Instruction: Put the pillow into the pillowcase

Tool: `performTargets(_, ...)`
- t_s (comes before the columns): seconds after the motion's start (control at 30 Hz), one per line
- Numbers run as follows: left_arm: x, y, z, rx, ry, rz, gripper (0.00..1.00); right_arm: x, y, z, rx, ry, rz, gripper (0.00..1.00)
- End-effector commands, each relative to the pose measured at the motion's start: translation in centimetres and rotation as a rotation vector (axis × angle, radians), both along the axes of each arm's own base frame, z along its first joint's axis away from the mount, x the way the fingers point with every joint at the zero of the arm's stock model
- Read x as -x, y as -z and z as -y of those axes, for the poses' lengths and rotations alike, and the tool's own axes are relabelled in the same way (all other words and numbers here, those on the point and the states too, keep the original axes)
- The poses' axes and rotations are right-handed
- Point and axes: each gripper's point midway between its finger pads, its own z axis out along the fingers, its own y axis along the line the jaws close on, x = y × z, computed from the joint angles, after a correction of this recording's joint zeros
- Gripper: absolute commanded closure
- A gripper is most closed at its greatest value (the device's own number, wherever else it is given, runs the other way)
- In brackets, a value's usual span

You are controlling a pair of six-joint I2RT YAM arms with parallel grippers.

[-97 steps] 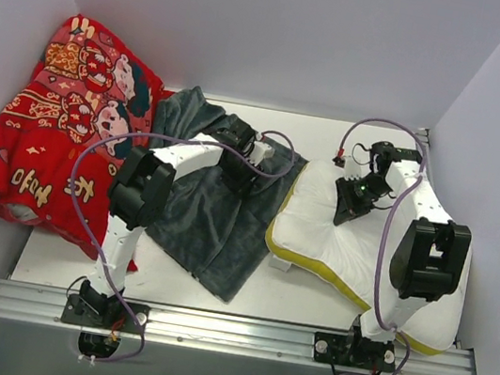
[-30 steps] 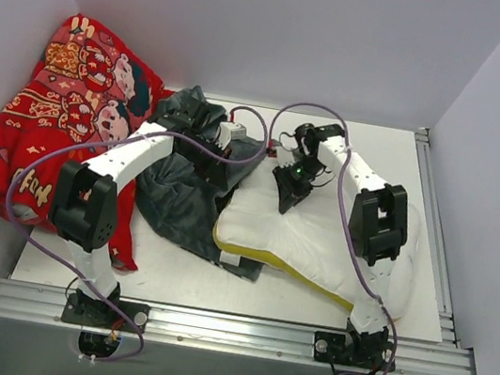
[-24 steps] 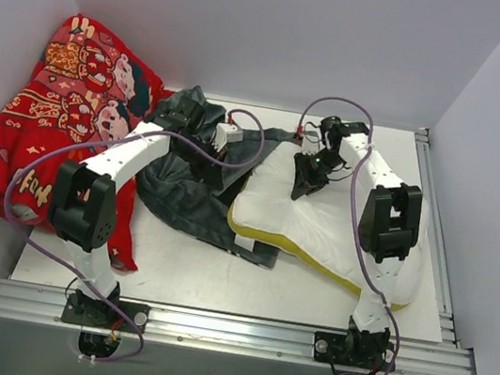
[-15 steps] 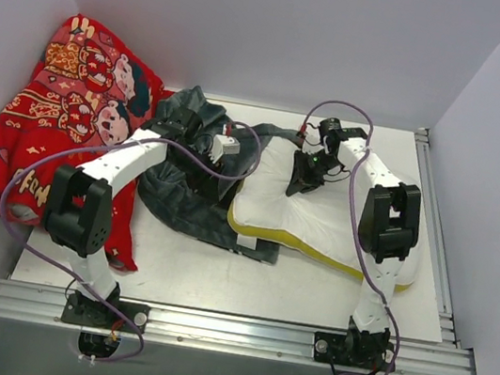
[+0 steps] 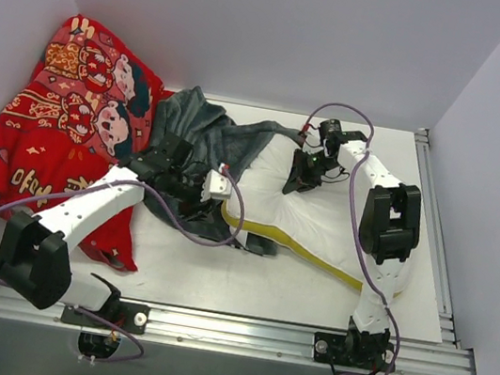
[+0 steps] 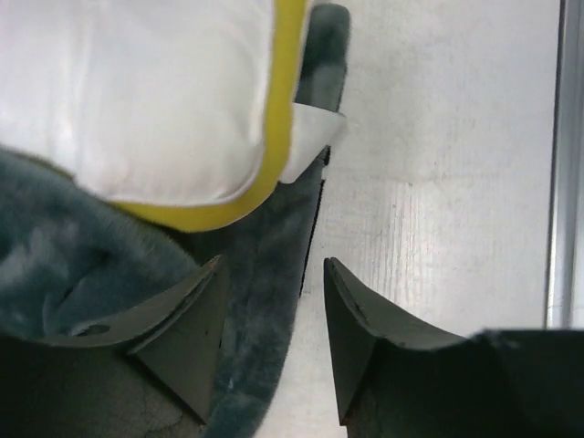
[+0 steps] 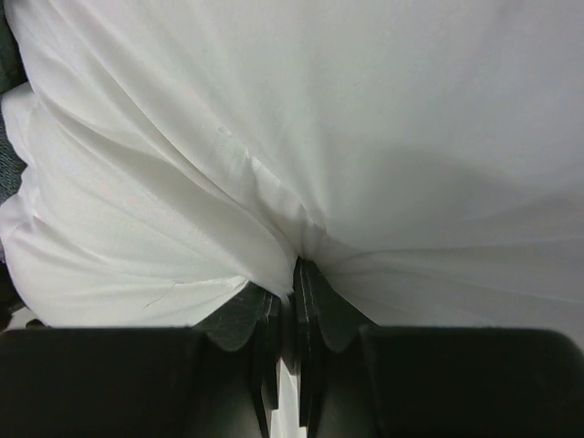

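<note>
The pillow point(image 5: 320, 223) lies under the right end effector point(image 7: 294, 274), which is clamped on a thin pinch of its cover. Its yellow-edged corner rests on the pillowcase point(image 6: 55, 265) just ahead of the left end effector point(image 6: 271, 274), whose jaws stand apart, empty. With the pillowcase unheld, a push could slide it along the desk point(image 6: 438, 182), or the pinch could slip.

The white pillow point(image 7: 365, 119) fills nearly the whole view, its cloth smooth across the top and right; the right pincer point(image 7: 294, 274) sits at the bottom centre, jaws pressed together on a pinched fold of that cloth. Creases fan out from the pinch up and to the left; a thin sliver of the dark pillowcase point(image 7: 5, 41) shows at the left edge.
</note>
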Motion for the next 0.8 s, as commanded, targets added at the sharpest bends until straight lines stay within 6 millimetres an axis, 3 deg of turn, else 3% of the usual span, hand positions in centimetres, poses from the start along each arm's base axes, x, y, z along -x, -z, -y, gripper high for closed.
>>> performTargets(0.0,0.7,2.5,0.5,-0.084,0.244,0.197,0.47,0.7,-1.0,-0.2,-0.021,0.029,-0.023,1.00)
performTargets(0.13,1.4,5.2,0.4,-0.171,0.387,0.305,0.50,0.9,-1.0,-0.5,-0.052,0.033,-0.047,1.00)
performTargets(0.3,-1.4,6.9,0.4,-0.227,0.357,0.528,0.50,1.2,-0.9,-0.8,-0.086,0.034,-0.080,1.00)
performTargets(0.37,-2.8,6.5,1.1,-0.218,0.349,0.643,0.49,1.3,-0.9,-0.9,-0.097,0.038,-0.093,1.00)
performTargets(0.4,-2.4,7.7,0.8,-0.234,0.367,0.653,0.47,1.4,-0.9,-0.9,-0.097,0.039,-0.096,1.00)
performTargets(0.47,-3.7,7.4,1.2,-0.228,0.338,0.754,0.46,1.5,-0.8,-0.9,-0.102,0.039,-0.101,1.00)
performTargets(0.5,-3.3,8.5,1.0,-0.240,0.355,0.751,0.45,1.5,-0.8,-0.9,-0.106,0.042,-0.107,1.00)
performTargets(0.57,-4.4,7.6,1.7,-0.221,0.327,0.857,0.44,1.5,-0.8,-0.9,-0.110,0.043,-0.112,1.00)
performTargets(0.63,-4.3,8.3,1.7,-0.217,0.329,0.883,0.43,1.6,-0.9,-0.9,-0.119,0.043,-0.115,1.00)
performTargets(0.77,-4.7,7.5,2.5,-0.183,0.317,0.940,0.43,1.6,-1.1,-1.1,-0.129,0.040,-0.117,1.00)
